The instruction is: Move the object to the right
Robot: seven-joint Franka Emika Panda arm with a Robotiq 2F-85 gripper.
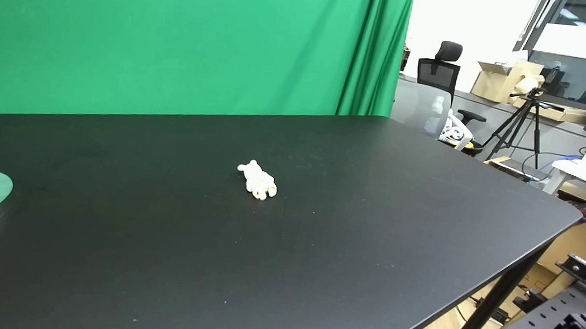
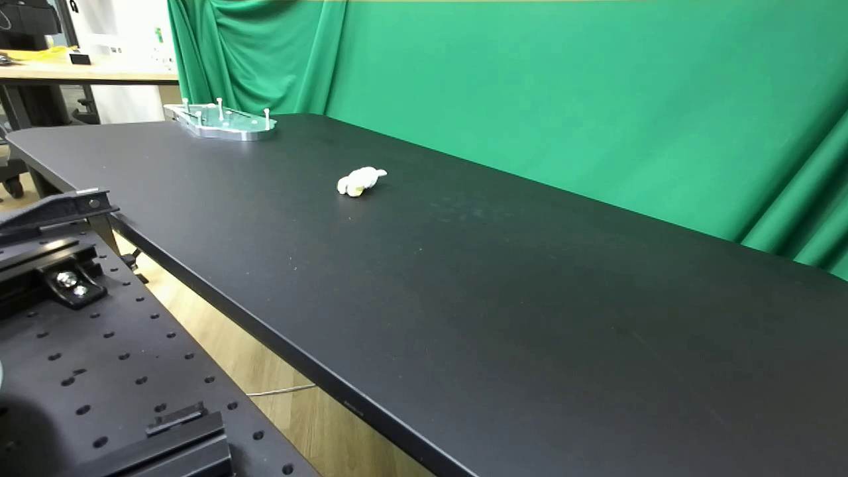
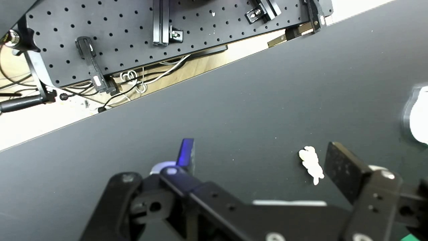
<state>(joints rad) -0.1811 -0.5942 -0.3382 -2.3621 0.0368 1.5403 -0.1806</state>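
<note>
**Dark bench [image 2: 464, 298]: white figurine [image 3: 311, 164] off-centre beneath pincer [image 3: 262, 160]**

Wrist view: pincer jaws wide apart, nothing held. Figurine lies on the bench; in projection it falls between the fingers [image 3: 346, 174], just beside the picture-right one. Pincer absent from both exterior views, so presumably well above. Long axis runs roughly across the closing line. Judgement: centre over the figurine first, descend, then pinch its narrow width.
</note>
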